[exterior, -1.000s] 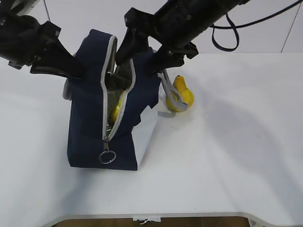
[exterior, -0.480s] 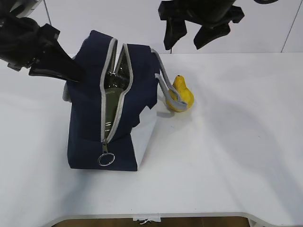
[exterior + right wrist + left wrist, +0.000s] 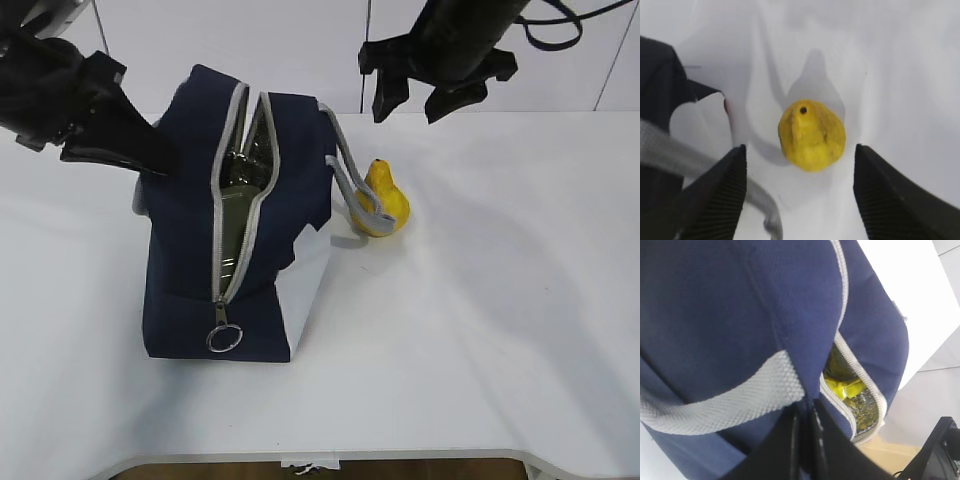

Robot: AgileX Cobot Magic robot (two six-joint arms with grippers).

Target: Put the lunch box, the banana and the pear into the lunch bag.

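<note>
The navy lunch bag (image 3: 190,250) stands on the white table with its grey zipper open along the top. My left gripper (image 3: 150,160) is shut on a fold of the bag's fabric (image 3: 807,405) beside a grey handle (image 3: 720,400). Something bright yellow, perhaps the banana (image 3: 842,387), shows inside through the opening in the left wrist view. The lunch box is hidden. The golden-yellow pear (image 3: 383,200) stands on the table just right of the bag, behind a grey strap. My right gripper (image 3: 415,100) is open and empty, high above the pear (image 3: 811,134).
The bag's metal ring pull (image 3: 225,338) hangs at the near end of the zipper. A grey handle strap (image 3: 705,165) hangs from the bag's side, left of the pear. The white table (image 3: 480,300) stretches right and to the front.
My right gripper has moved right from the bag's opening, to above the pear. The yellow thing seen in the opening has dropped out of the exterior view. The left gripper stays put.
</note>
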